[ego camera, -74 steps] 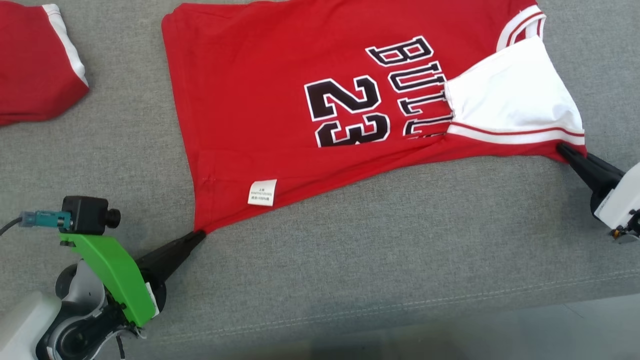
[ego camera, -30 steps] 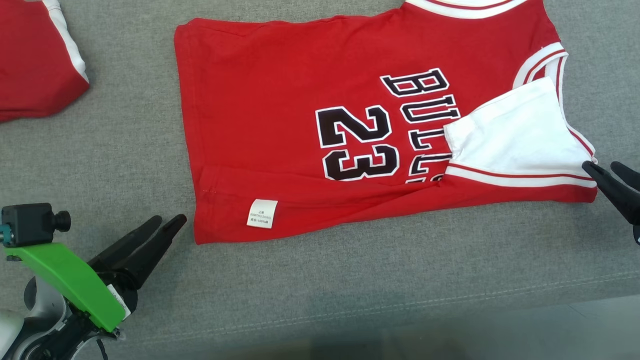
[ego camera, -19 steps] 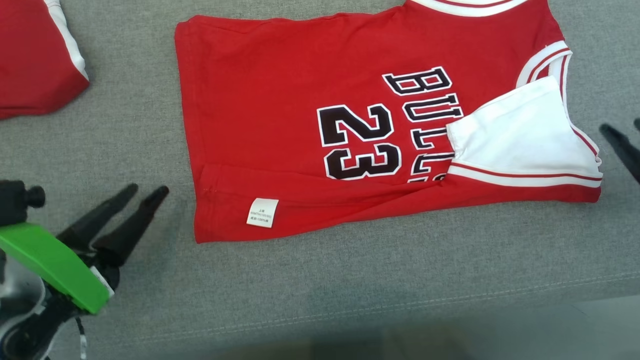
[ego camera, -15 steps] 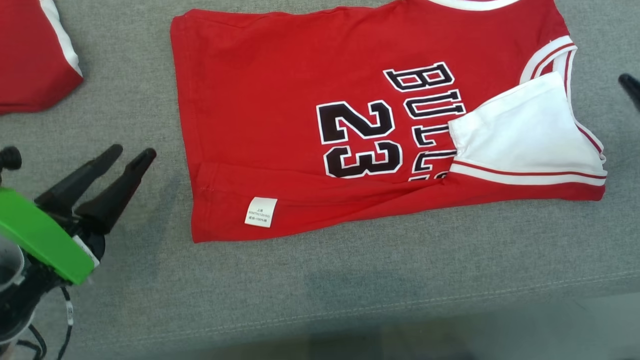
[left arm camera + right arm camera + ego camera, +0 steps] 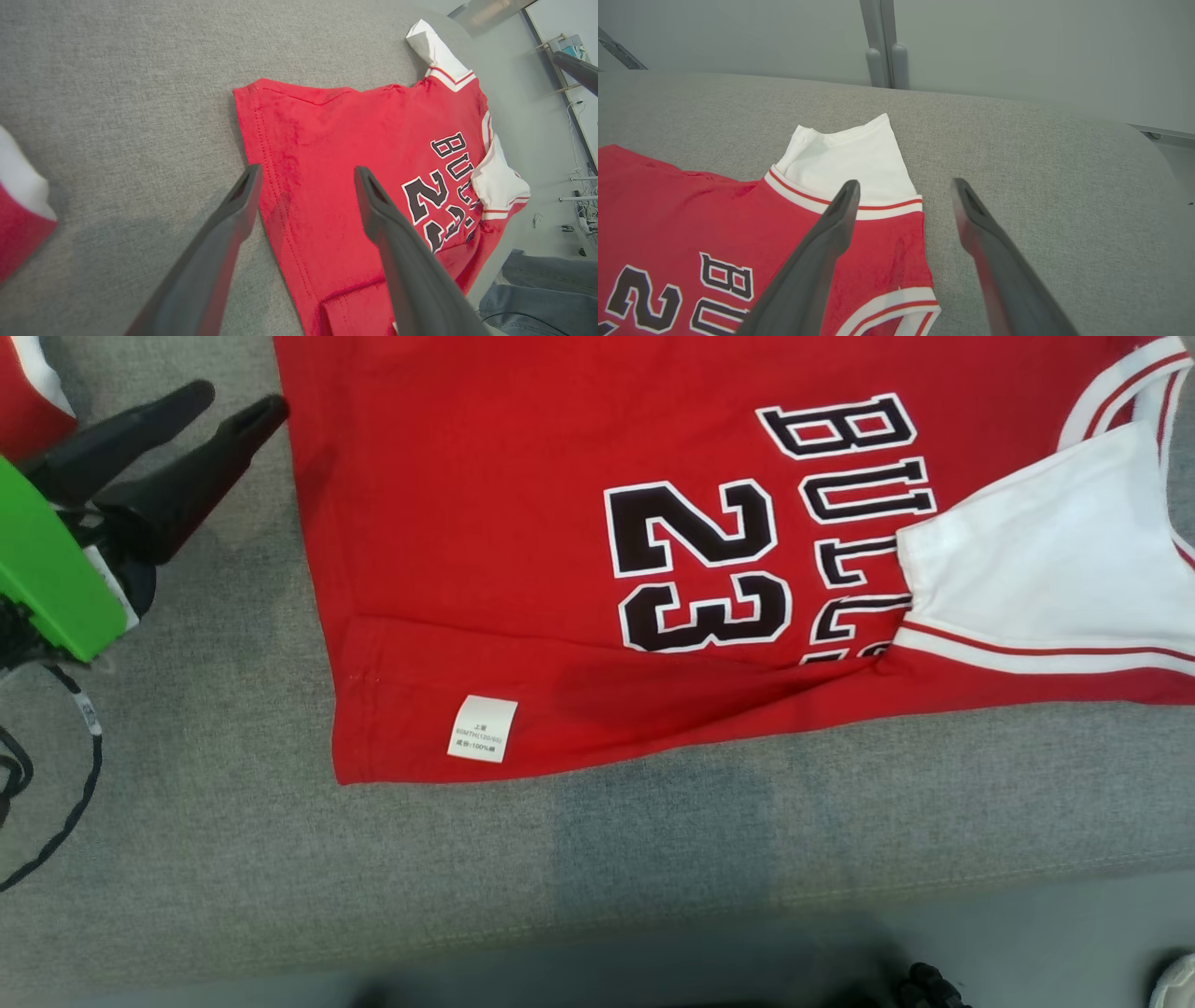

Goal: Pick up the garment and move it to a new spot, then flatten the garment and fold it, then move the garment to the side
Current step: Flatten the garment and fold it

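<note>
- Head view: the jersey (image 5: 523, 523) lies flat, print up, on the grey cushion (image 5: 653, 840). Its near sleeve (image 5: 1046, 551) is tucked over the letters (image 5: 859, 467), a fold begun, I'd say. The left gripper (image 5: 238, 399) hangs beside the hem (image 5: 303, 523), jaws wide, holding nothing.
- Left wrist view: those fingers (image 5: 219, 242) straddle the hem from above, and here you also see the far sleeve (image 5: 434, 46) poking out, unfolded.
- Right wrist view: the right gripper (image 5: 906, 184), wide open and empty, hovers by the far shoulder, likely lining up that sleeve.

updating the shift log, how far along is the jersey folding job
Done: red basketball jersey lies spread on the grey fabric surface, near edge folded over, white label up. In hand: nothing; left claw and right claw open. Left: remaining folds, moving it aside.
</note>
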Robot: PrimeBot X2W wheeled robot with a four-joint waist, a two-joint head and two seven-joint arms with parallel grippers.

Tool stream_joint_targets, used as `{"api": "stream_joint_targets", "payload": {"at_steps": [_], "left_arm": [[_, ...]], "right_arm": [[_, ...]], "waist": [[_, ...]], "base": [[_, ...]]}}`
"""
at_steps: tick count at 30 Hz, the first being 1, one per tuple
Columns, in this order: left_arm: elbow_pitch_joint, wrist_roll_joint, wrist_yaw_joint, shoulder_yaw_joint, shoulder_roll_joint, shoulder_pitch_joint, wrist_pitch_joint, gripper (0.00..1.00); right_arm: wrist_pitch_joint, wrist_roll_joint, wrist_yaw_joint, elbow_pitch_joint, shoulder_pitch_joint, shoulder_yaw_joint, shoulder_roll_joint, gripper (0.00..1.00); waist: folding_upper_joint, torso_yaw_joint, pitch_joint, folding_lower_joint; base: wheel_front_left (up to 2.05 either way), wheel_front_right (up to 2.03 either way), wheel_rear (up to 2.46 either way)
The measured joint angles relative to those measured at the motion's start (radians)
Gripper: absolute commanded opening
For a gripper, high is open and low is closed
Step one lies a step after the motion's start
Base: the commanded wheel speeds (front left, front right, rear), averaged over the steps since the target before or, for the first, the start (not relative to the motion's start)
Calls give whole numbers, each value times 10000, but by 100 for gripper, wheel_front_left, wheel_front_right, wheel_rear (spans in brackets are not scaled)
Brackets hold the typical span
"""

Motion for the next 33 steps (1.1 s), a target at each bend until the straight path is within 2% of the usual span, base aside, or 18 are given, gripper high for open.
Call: {"api": "stream_joint_targets", "payload": {"at_steps": [6,15,23,33], "left_arm": [[577,63,90,-173,-414,-1330,614,100],[1766,512,109,-560,-1133,-2761,907,100],[2422,865,82,-771,-1549,-3663,1085,100],[3041,732,-290,-1009,-2280,-4183,1310,100]], "right_arm": [[667,-769,-81,596,-1493,311,456,100],[911,-1630,-82,2048,-2848,1074,1850,100],[897,-1987,-100,2849,-3688,1360,2481,100],[817,-2255,-36,3747,-4492,1695,3051,100]], "waist": [[0,184,809,0],[0,543,1893,0],[0,568,2094,0],[0,593,2095,0]], "base": [[0,0,0],[0,0,0],[0,0,0],[0,0,0]]}}
